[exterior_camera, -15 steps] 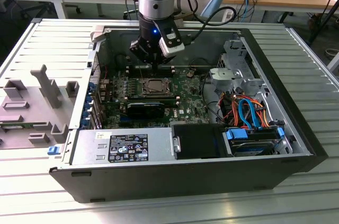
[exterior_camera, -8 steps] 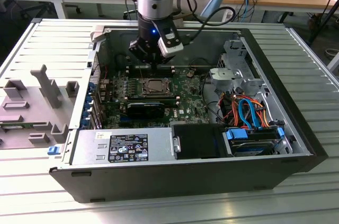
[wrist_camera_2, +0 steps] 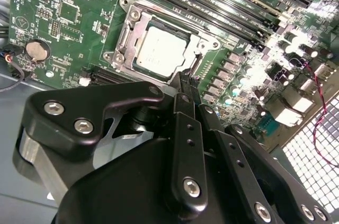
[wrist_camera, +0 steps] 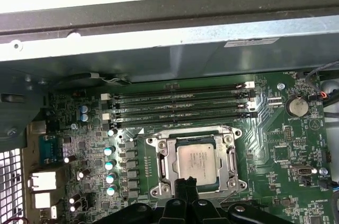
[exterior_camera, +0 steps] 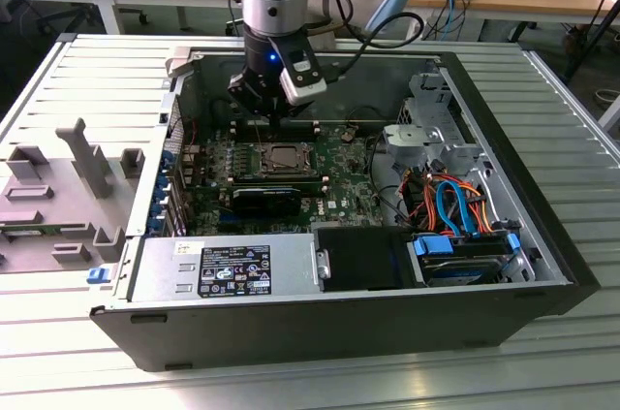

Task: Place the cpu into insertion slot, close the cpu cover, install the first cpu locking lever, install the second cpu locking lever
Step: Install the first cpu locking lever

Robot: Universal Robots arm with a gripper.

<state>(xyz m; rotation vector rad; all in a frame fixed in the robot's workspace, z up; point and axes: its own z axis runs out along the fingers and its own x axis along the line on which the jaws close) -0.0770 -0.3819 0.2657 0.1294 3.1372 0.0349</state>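
Gripper (exterior_camera: 274, 117) upper centre of the exterior view, jaws clenched empty, just above cpu (wrist_camera: 196, 163) seated in insertion slot (wrist_camera: 159, 164), cpu cover (wrist_camera_2: 128, 36) closed.

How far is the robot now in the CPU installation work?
Done: the cpu sits in the insertion slot, and the cpu cover seems closed over it, its frame flat around the chip. In hand: the gripper hovers at the socket's edge, holding nothing visible. Left: I cannot tell whether either locking lever is latched.
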